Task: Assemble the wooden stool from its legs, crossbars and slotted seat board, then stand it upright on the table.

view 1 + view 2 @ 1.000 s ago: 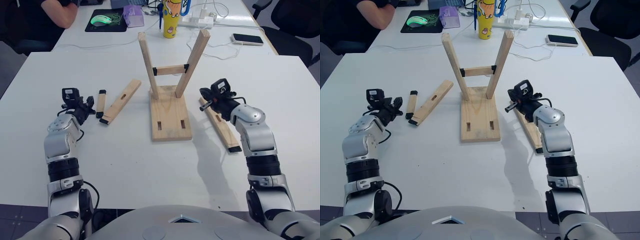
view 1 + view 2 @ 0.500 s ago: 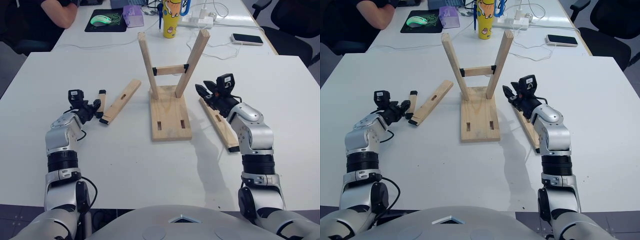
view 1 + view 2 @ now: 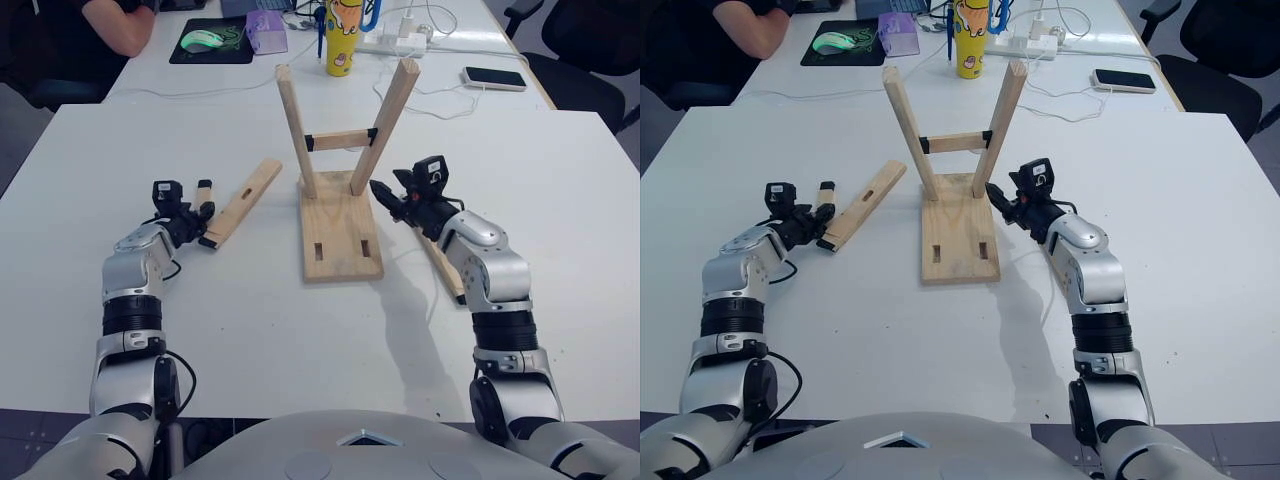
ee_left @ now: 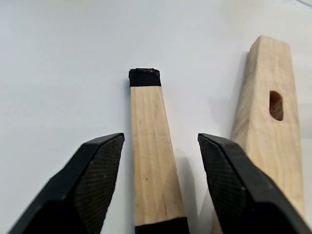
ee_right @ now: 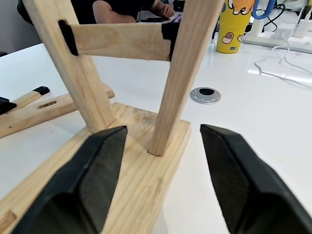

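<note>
Both head eyes look forward and down over the bench (image 3: 520, 160) and share the same spread. The left wrist camera sits low behind the left pincer (image 4: 161, 139), close on the crossbar (image 4: 148, 165) lying between its parted jaws. The right wrist camera peers past the right pincer (image 5: 163, 129) at the seat board (image 5: 141, 185) just ahead.

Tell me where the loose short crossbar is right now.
In the left eye view the crossbar lies flat on the table's left side, just left of the loose leg, between the open fingers of the left end effector.
</note>
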Robot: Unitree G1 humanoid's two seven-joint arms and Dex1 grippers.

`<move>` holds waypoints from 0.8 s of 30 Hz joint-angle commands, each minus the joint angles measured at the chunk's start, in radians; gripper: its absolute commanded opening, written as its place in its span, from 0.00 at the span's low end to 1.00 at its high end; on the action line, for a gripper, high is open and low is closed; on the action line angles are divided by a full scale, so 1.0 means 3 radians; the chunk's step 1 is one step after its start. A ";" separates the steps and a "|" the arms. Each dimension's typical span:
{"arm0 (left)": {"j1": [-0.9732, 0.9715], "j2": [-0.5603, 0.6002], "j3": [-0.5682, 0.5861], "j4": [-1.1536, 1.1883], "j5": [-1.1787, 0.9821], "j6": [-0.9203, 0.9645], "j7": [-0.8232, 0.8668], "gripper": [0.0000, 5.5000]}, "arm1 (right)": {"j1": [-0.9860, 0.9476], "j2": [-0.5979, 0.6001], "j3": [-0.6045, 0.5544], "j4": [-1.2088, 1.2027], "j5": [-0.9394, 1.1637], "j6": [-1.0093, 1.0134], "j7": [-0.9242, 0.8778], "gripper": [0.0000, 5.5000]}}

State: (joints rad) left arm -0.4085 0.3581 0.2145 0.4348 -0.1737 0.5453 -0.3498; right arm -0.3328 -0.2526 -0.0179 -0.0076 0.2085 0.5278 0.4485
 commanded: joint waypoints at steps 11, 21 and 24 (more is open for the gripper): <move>-0.0009 0.0141 -0.0199 0.0243 0.0112 0.0083 -0.0063 0.38 | 0.0001 0.0042 0.0053 -0.0076 0.0014 0.0162 -0.0104 0.51; -0.0053 0.0207 -0.0228 0.0306 0.0064 -0.0045 -0.0233 0.24 | 0.0094 0.0025 -0.0100 -0.0285 0.0202 0.0165 -0.0062 0.51; 0.0066 0.0289 -0.0120 0.0149 0.0122 -0.0530 -0.0146 0.24 | 0.0246 -0.0027 -0.0212 -0.0485 0.0492 0.0328 0.0134 0.51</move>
State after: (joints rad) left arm -0.4255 0.4119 0.1513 0.5048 -0.1530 0.4781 -0.4117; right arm -0.2995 -0.2414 -0.0534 -0.1078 0.2995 0.5874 0.4470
